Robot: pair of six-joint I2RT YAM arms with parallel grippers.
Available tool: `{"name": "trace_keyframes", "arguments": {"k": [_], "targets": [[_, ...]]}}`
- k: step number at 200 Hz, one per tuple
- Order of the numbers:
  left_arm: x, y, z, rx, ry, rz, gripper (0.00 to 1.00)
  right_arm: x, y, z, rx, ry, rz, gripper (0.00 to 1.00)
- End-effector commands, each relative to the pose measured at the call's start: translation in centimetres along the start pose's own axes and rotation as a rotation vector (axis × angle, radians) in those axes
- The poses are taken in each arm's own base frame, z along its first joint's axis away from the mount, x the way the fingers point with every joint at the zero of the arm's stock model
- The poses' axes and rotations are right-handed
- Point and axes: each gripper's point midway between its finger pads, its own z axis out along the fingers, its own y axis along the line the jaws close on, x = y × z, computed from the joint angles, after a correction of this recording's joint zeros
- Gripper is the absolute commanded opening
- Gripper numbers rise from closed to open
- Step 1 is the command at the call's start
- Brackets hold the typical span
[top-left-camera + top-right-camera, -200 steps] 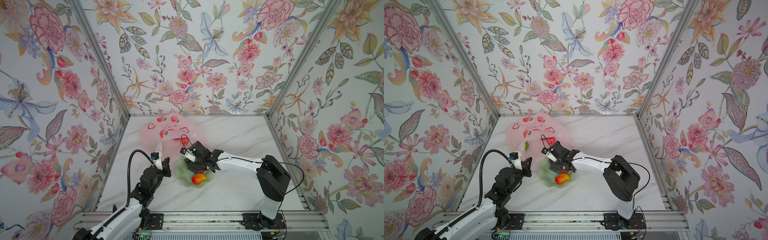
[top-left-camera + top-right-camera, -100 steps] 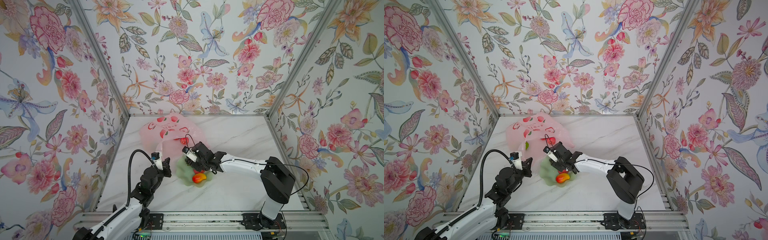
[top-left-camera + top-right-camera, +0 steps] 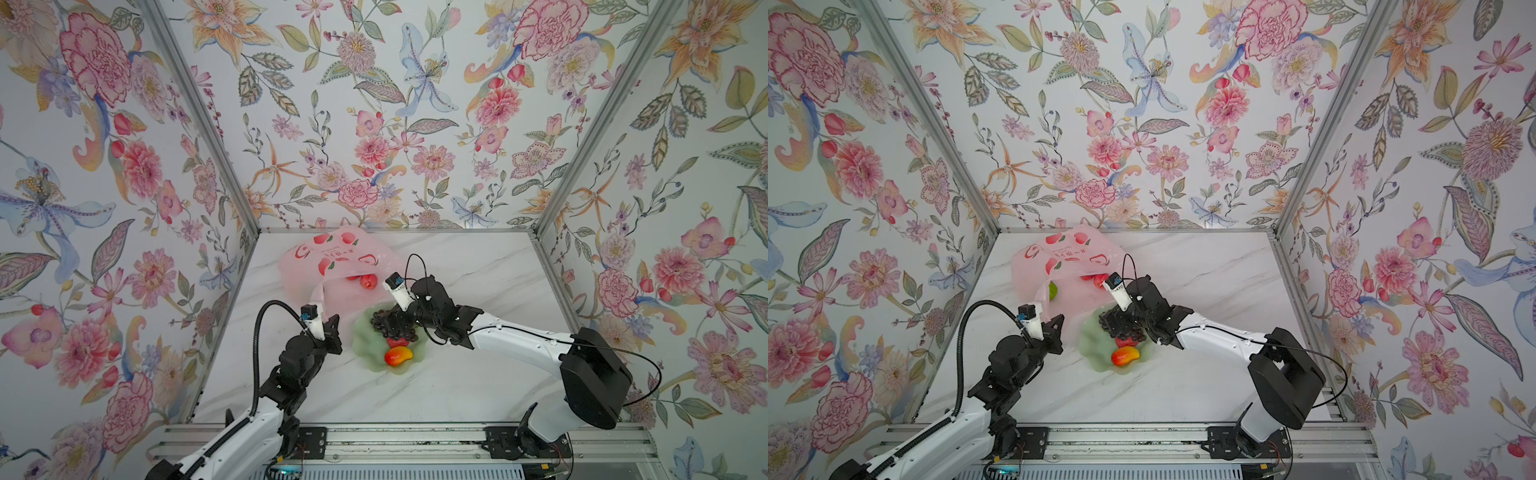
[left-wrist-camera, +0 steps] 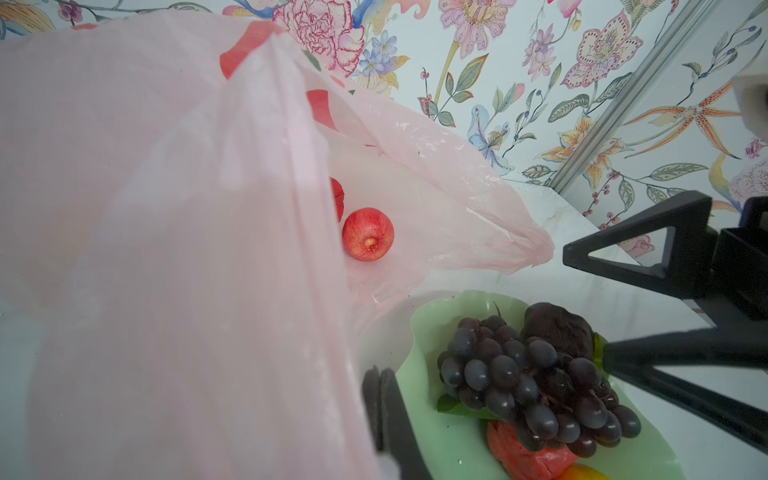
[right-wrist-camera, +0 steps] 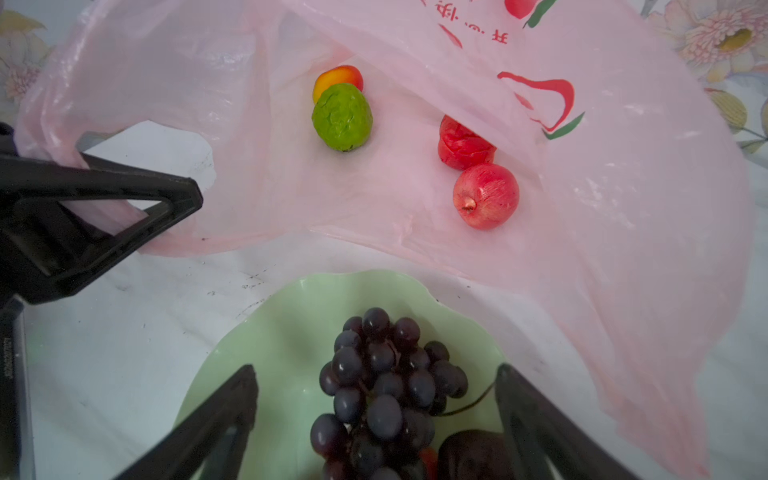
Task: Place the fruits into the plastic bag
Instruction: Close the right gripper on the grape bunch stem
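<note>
Where the plastic bag (image 3: 332, 259) lay at the back left of the marble tabletop (image 3: 457, 382), its mouth gaped toward the pale green plate (image 3: 365, 351) just in front of it. The left gripper (image 3: 332, 322) was clamped tight on a bag handle, pulling that side of the film up so that the opening stood lifted. Four fruits rested inside on the bag's lower sheet. A red apple (image 5: 486, 195) lay nearest the mouth, and a crinkled red fruit (image 5: 463, 143) touched it, partly under the upper sheet. Farther in sat a bumpy green fruit (image 5: 342, 116) with a red-yellow fruit (image 5: 338, 77) just behind it. The plate held the rest: a dark purple grape bunch (image 5: 382, 386) sprawled across the middle, with a dark maroon fruit (image 4: 557, 328) against it. A strawberry (image 4: 528, 457) lay partly beneath the grapes, and a mango (image 3: 398, 356) sat at the near rim. The right gripper (image 5: 376, 370) hung well above the plate with its jaws spread wide, one finger on either side of the grape bunch, gripping nothing. The fingers were clear of the grapes.
</note>
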Motion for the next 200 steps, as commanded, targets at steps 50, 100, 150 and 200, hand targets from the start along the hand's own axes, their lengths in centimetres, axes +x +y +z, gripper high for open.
{"name": "trace_keyframes", "arguments": {"k": [50,100,150,200], "targets": [[0.3,0.6,0.1,-0.019,0.005,-0.008,0.0,5.9,-2.2,3.4,0.114,0.408,-0.303,0.99],[0.4,0.9,0.0,-0.019,0.003,-0.016,0.0,8.0,-2.2,5.2,0.099,0.503,-0.278,0.96],[0.3,0.9,0.0,-0.016,-0.002,-0.021,0.0,7.8,-1.7,5.5,0.07,0.497,-0.208,0.66],[0.3,1.0,0.0,-0.016,-0.001,-0.023,0.0,4.4,-0.7,4.4,0.003,0.334,-0.081,0.38]]}}
